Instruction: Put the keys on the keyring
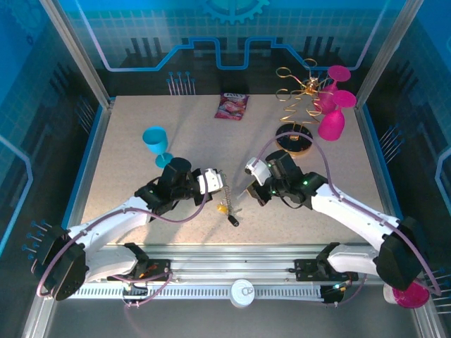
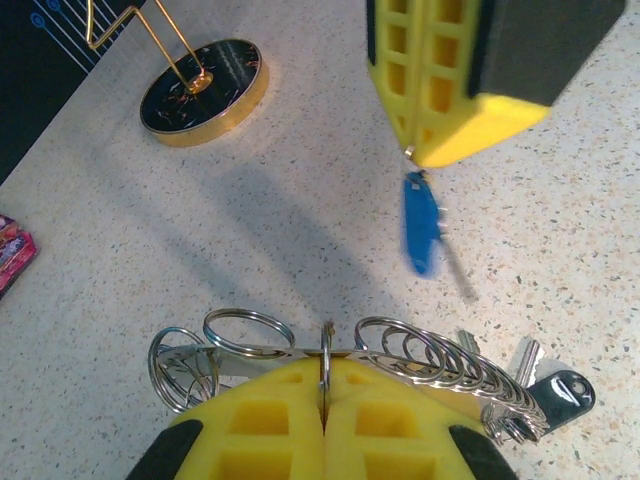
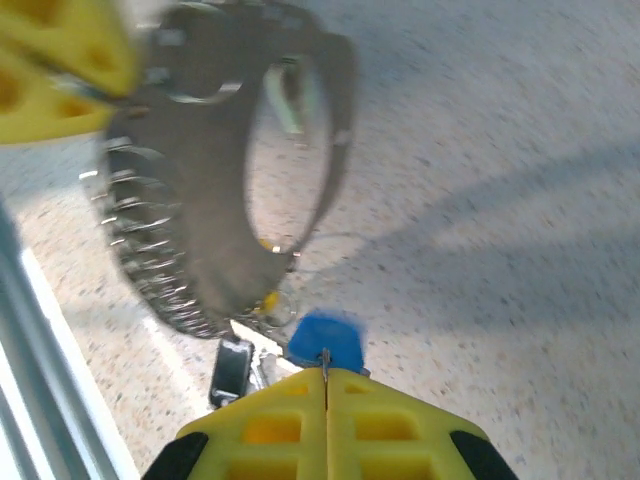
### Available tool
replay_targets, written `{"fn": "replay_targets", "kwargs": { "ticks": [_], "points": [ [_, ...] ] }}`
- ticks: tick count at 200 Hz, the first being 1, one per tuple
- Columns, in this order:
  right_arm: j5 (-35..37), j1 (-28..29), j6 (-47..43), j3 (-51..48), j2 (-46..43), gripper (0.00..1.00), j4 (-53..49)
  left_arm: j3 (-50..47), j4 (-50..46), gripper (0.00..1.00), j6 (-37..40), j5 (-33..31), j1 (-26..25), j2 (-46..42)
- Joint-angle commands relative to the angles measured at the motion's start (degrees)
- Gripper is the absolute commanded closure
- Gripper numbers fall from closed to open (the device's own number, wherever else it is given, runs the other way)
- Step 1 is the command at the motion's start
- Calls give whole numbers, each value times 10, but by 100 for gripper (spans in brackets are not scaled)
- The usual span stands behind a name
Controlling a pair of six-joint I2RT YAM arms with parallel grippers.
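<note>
We see a wide bare stretch of table [image 1: 211, 151] in the middle, between the blue goblet [image 1: 156, 141] on the left and the gold rack [image 1: 294, 137] on the right; a gripper can pass there. At the back a snack packet [image 1: 232, 105] lies flat. The pink goblets [image 1: 331, 120] crowd the far right corner, beside the rack. Near the front the left gripper [image 2: 325, 385] and the right gripper [image 3: 326, 380] leave a narrow gap. The keyring [image 2: 420, 355] pinched by the left one and the blue key [image 2: 420, 225] hanging from the right one fill part of it; other keys [image 1: 225, 208] hang from the keyring.
</note>
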Motion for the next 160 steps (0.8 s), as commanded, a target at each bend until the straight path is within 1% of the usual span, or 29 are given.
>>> {"fn": "replay_targets", "kwargs": {
  "ticks": [1, 27, 75, 79, 108, 160],
  "points": [
    [-114, 9, -139, -8, -17, 100, 9, 1, 22, 100, 20, 41, -2, 0],
    [-137, 12, -183, 6, -19, 100, -4, -5, 23, 100, 27, 80, -2, -1],
    [-157, 18, -259, 18, -12, 100, -7, -7, 22, 100, 38, 106, -2, -3],
    [-158, 18, -263, 35, -10, 100, -8, -7, 21, 100, 40, 108, -2, -3],
    [-168, 23, -270, 58, 6, 100, -8, -11, 21, 100, 49, 112, -2, -9],
    [-170, 31, -263, 62, 17, 100, 18, -17, 33, 100, 52, 116, -2, -14]
  ]
}}
